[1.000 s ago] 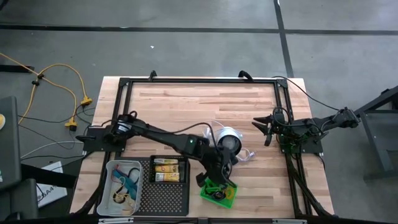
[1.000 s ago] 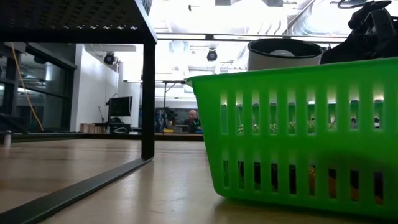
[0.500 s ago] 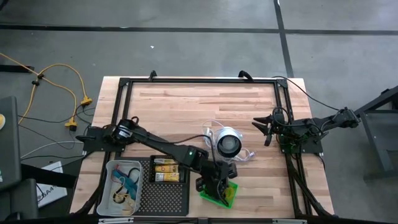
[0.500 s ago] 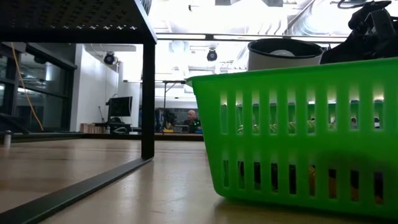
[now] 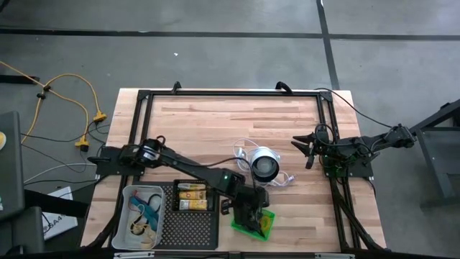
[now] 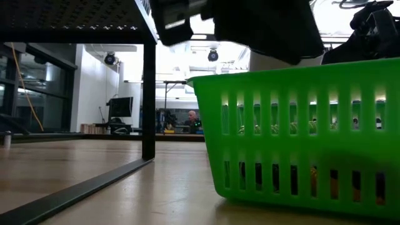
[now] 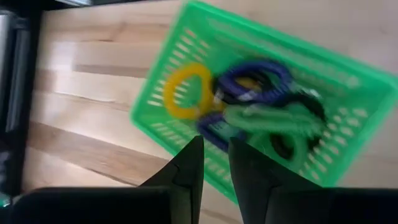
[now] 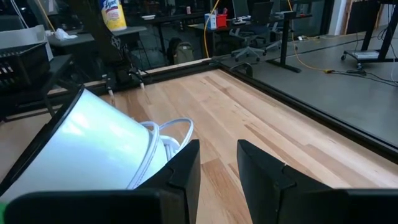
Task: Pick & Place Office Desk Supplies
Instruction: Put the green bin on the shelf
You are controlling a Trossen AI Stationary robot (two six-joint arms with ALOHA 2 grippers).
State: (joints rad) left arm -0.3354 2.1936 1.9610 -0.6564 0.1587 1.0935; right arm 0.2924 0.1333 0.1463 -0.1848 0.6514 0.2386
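Since half a second ago the left arm has come down toward the green basket: in the high view its left gripper [image 5: 246, 214] now sits over the left end of the green basket [image 5: 264, 227], uncovering more of the basket's right side, and in the low view the dark wrist now fills the top of the frame above the basket's rim, where earlier only the round white-and-black device showed behind it. Nothing else on the worktop has shifted, and the right gripper [image 5: 307, 149] stays parked near the right edge, fingers a little apart and empty. Seen from the left wrist, the left gripper's fingers [image 7: 189, 167] stand slightly apart with nothing between them, hanging above the basket's near wall, clear of the coiled loops inside. Those loops lie in a heap on the basket floor: a yellow loop [image 7: 185, 91] at one end, a purple loop [image 7: 254, 78] beside it overlapping a green loop [image 7: 267, 120], with a dark one under them; they are blurred, so their exact lie is hard to read. The basket's long axis runs slantwise to the worktop's near edge. Yellow-and-white packs [image 5: 195, 196] lie side by side in the black tray [image 5: 190, 224] near the near-left corner, their long axes along the near edge, well apart from the left gripper; teal cords [image 5: 146, 210] sit in the clear tray [image 5: 128, 198] further left
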